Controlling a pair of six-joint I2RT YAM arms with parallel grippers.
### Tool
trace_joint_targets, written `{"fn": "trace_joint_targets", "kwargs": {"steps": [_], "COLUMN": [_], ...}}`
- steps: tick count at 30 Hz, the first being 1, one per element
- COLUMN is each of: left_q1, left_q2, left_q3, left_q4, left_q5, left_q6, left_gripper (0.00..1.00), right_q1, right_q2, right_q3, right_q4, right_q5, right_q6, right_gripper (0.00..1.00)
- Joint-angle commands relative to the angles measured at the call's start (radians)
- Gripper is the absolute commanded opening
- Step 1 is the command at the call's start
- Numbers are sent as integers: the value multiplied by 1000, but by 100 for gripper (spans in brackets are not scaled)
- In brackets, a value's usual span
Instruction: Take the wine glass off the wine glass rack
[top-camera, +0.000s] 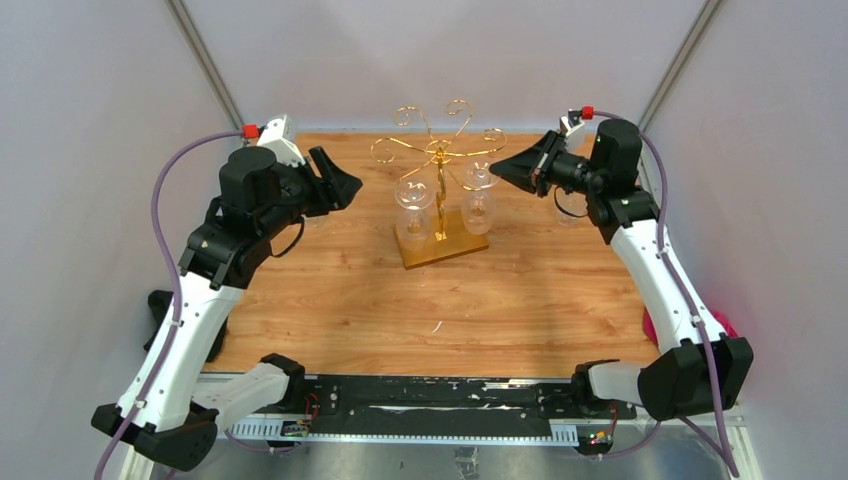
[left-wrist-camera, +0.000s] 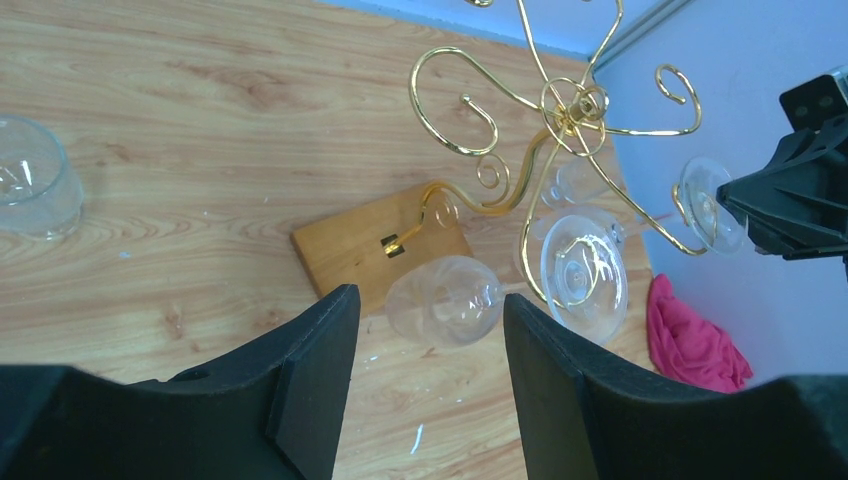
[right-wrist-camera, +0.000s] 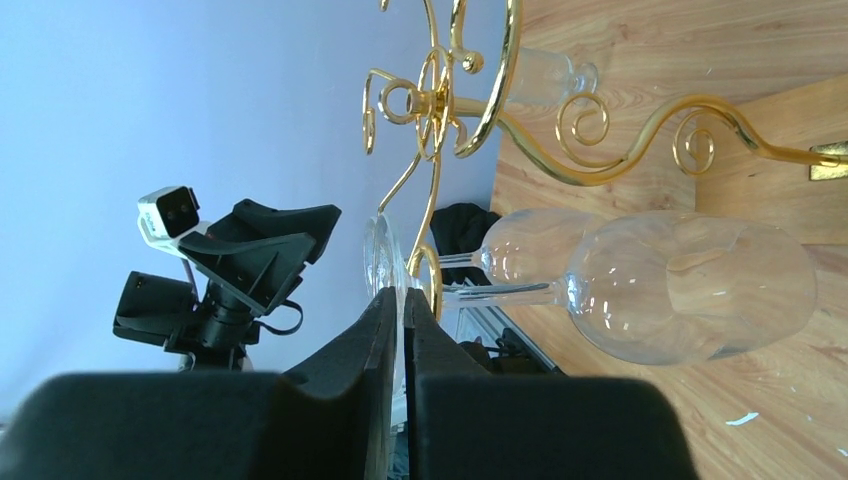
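Black right fingers (right-wrist-camera: 350, 360) pinch the thin foot of the wine glass (right-wrist-camera: 690, 285), which hangs bowl-down from the gold wine glass rack (top-camera: 445, 250) on the tabletop (top-camera: 350, 310). Beyond the rack we see the left fingers (left-wrist-camera: 310, 350) spread, well apart from the glass, gripping nothing.

White links (top-camera: 190, 320), black joints (top-camera: 247, 175) and purple cables (top-camera: 165, 190) run to the black, wedge-fingered left tool (top-camera: 350, 186) and right tool (top-camera: 494, 167).

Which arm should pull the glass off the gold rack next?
Right: the right gripper pinches the foot of a hanging wine glass; the left gripper hangs open, away from the rack.
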Motion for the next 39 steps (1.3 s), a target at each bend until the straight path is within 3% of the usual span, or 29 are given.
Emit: {"fn": "trace_joint_targets", "kwargs": {"steps": [1, 21, 33, 39], "left_q1": [-4, -4, -4, -4], "left_q2": [-18, -19, -24, -25], "left_q3": [18, 11, 4, 14], "left_q4": [-9, -6, -12, -19], "left_q5": [10, 10, 7, -3], "left_q6": [3, 0, 3, 10], "left_gripper": [60, 59, 59, 60], "right_q1": [21, 116, 89, 32], "right_q2": [-54, 12, 98, 63], "right_q3": [46, 126, 212, 183], "right_q4": [-1, -24, -25, -24], "right_q5": [-24, 32, 122, 127], "right_q6": [41, -21, -75, -87], "right_gripper": [0, 0, 0, 0]}}
